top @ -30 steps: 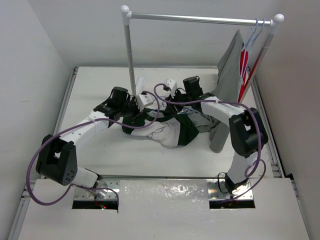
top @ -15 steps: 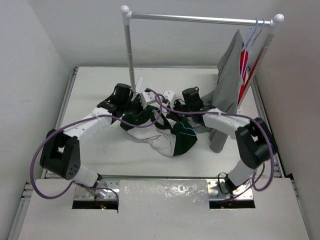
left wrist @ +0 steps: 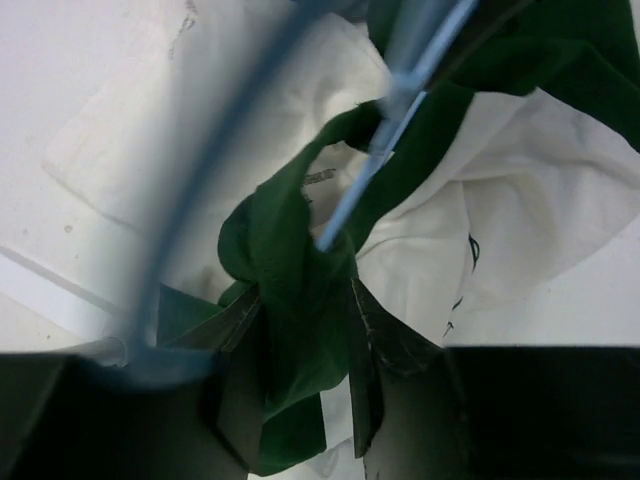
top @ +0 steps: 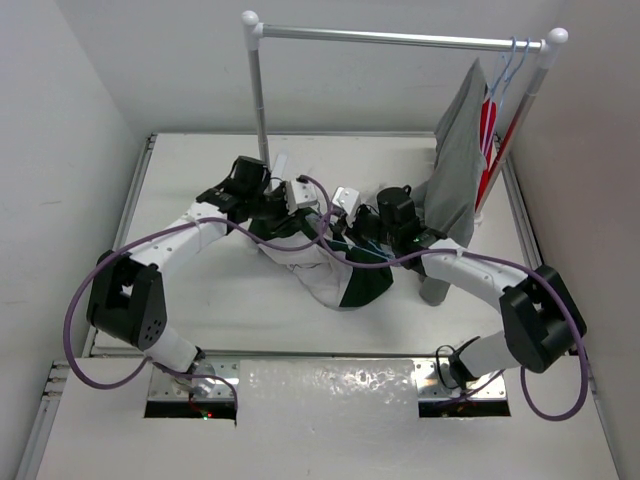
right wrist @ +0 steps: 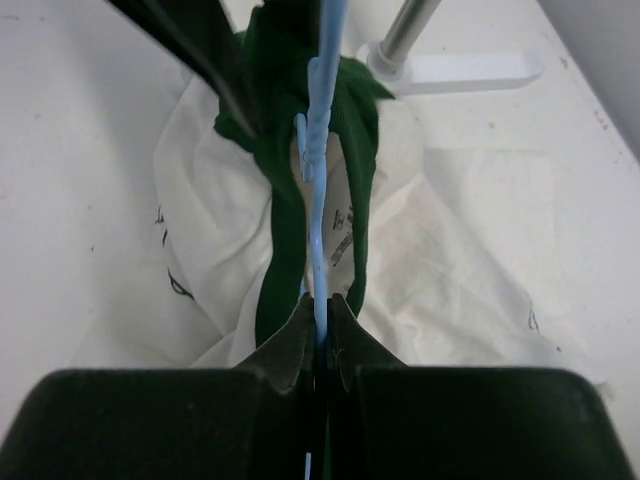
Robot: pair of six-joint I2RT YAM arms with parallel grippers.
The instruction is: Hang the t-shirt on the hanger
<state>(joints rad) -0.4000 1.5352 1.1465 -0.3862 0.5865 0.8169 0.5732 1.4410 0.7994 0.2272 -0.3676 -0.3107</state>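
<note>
The right tool (right wrist: 318,308) is clenched on the thin blue wire of the hanger (right wrist: 318,215), its two fingers pressed together with the wire pinched between them. From there the wire runs away from the wrist camera, along the green neckband of the t-shirt (top: 335,280).

The shirt lies bunched at the middle of the tabletop (top: 200,300), between the two arms and near the foot of the clothes rack's left post (top: 262,110). Its pale front is crumpled in folds (small dark print shows on it) and its green parts are gathered up towards the tools.

The left tool (left wrist: 300,300) has its jaws standing apart around a twisted fold of the green cloth. The cloth fills the gap, and whether the fingers press it cannot be told. The blue wire meets that same fold just above the fingers.

At the far right of the rack's rail (top: 400,38) hang a grey garment (top: 455,170) and a red garment (top: 487,120), each on its own hanger, well apart from the shirt.
</note>
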